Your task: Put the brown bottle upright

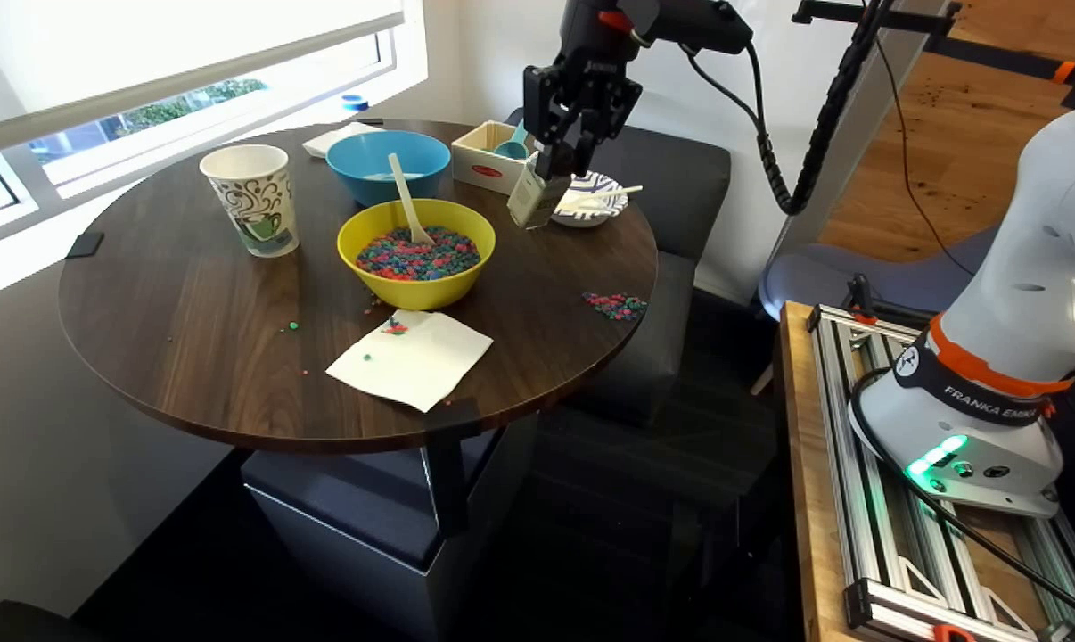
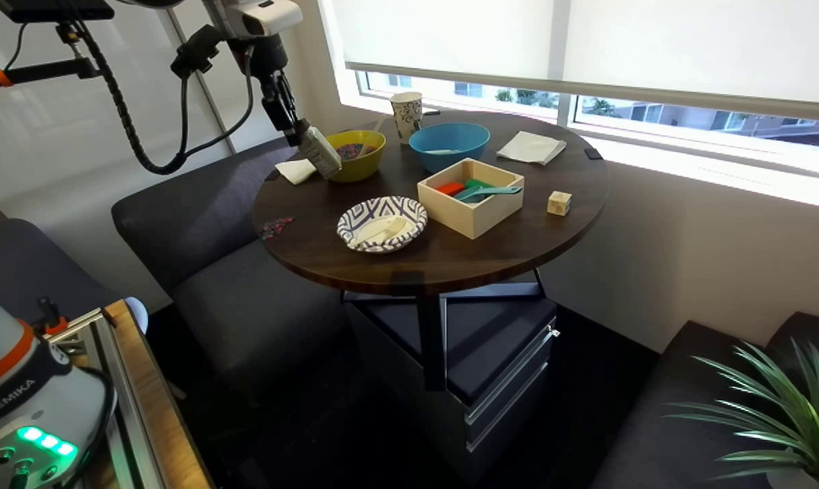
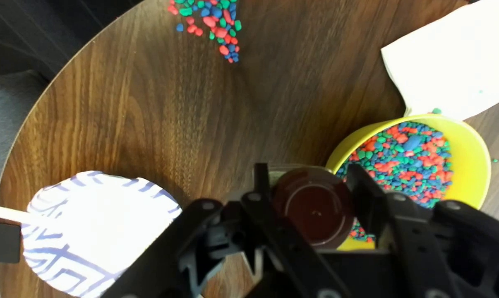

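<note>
Brown bottle (image 2: 320, 151), pale-labelled, tilted over the bench (image 3: 191, 120), dark end gripped by the jaws; release at this lean would likely topple it. Yellow bowl (image 3: 469, 165), near, at two o'clock in the wrist view; a swing could clip it. Pellets (image 3: 221, 32), farther, at eleven; likely unsteady footing.

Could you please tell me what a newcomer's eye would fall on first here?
Probably the brown-topped bottle, held tilted in the gripper over the table. Next would likely come the yellow bowl of red, green and blue bits, standing near the blue bowl.
</note>
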{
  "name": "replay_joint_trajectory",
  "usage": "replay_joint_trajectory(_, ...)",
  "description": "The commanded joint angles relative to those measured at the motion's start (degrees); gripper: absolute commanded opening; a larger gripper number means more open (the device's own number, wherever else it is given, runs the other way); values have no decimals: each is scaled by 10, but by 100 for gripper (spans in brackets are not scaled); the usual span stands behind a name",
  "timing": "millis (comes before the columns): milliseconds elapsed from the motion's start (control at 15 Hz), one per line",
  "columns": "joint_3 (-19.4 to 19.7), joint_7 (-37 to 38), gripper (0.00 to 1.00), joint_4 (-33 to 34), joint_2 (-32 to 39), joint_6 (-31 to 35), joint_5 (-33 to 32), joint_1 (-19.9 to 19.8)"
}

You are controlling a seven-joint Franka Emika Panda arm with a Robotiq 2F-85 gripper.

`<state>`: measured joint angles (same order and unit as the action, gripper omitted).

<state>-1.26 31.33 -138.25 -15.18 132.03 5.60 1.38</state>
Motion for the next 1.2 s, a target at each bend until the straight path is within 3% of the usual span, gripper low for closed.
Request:
replay_joint_trajectory(0,1,43,24,16,-2,-9,12,-35)
replay_joint_trajectory(267,28,76,24,35,-3,-3,51,-68)
replay_joint_trajectory(333,19,54,49,27,0,-2,30,-64)
replay_joint_trajectory(467,28,57,49,33,0,-2,37,-75)
replay_joint_trajectory(533,29,64,24,45,14,-18,51,-72)
replay_joint_trajectory(867,29,70,24,79,69,-115,52,-68)
replay_joint_trajectory(1133,36,43,24,118,119,-166,99,-60)
